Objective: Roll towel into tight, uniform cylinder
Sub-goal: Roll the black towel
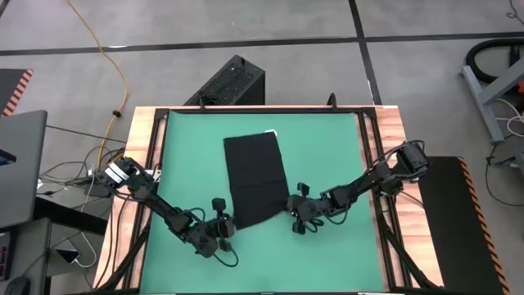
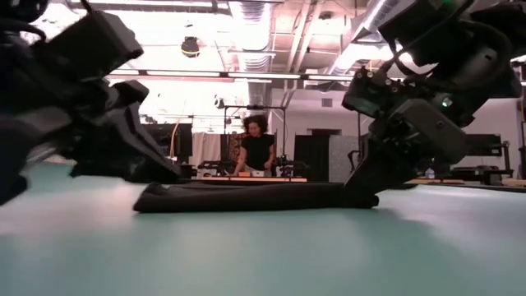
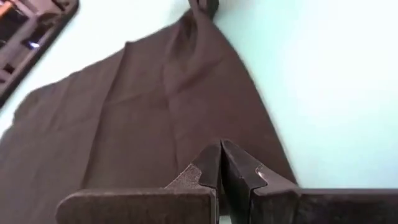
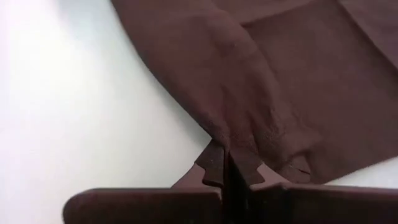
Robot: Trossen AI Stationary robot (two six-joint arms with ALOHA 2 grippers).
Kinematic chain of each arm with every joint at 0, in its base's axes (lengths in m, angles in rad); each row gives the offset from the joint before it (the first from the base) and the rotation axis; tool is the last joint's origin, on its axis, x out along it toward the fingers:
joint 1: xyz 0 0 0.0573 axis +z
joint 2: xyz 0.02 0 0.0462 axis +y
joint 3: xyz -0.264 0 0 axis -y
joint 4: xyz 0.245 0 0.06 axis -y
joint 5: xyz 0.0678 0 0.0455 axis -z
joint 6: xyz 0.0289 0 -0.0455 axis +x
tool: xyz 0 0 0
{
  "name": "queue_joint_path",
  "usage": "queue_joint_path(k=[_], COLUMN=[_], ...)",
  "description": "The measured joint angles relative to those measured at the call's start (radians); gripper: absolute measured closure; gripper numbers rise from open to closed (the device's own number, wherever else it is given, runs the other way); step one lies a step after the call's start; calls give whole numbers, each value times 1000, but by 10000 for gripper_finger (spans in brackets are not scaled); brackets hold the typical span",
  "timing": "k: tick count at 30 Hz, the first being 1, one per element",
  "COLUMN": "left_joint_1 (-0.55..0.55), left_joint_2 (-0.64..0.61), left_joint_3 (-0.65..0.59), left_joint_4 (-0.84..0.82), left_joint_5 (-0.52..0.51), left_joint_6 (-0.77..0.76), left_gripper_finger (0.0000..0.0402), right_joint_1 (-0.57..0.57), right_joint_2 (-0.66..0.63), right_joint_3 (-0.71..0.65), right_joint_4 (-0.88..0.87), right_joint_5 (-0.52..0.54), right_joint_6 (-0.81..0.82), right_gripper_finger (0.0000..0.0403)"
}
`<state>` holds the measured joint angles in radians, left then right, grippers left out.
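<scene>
Towel (image 1: 256,179), black and flat, lies on a green mat (image 1: 327,147) on the desk, between two robot arms seen from above. Left hand (image 1: 223,232) sits at the towel's near left corner, the cloth just ahead of its fingertips; its fingers are clenched, and its wrist view shows them on the corner, though whether cloth is truly pinched there cannot be told. Right hand (image 1: 297,215) sits at the near right corner, the towel just to its inner side; its fingers are clenched on a puckered fold of towel edge. Both hands meet the same short edge, probably so they can lift and turn it over together and start an even roll. Seen from desk height, that edge looks slightly raised and thickened, and no real roll shows yet.

The towel's long axis runs away from the hands towards the far side of the desk, tilted a little. A small white tag (image 1: 270,132) marks the far edge. A roll would travel along that length, with the cylinder lying crosswise between the hands.
</scene>
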<state>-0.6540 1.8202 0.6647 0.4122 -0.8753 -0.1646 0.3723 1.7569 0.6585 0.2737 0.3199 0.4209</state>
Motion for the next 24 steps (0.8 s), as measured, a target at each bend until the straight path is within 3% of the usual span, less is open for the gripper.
queue_joint_path(k=[6, 18, 24], left_joint_1=[3, 53, 81], left_joint_2=[-1, -3, -3], left_joint_3=[-36, -75, -75], left_joint_4=[8, 9, 10], left_joint_5=[23, 165, 267], left_joint_6=[-13, -44, -59], left_gripper_finger=[401, 402, 402], right_joint_1=[20, 12, -43], right_joint_2=[1, -1, -3], right_joint_3=[75, 339, 378], right_joint_4=[-76, -511, -568], right_joint_5=[-12, -80, -219], right_joint_6=[8, 105, 82], right_gripper_finger=[386, 386, 387])
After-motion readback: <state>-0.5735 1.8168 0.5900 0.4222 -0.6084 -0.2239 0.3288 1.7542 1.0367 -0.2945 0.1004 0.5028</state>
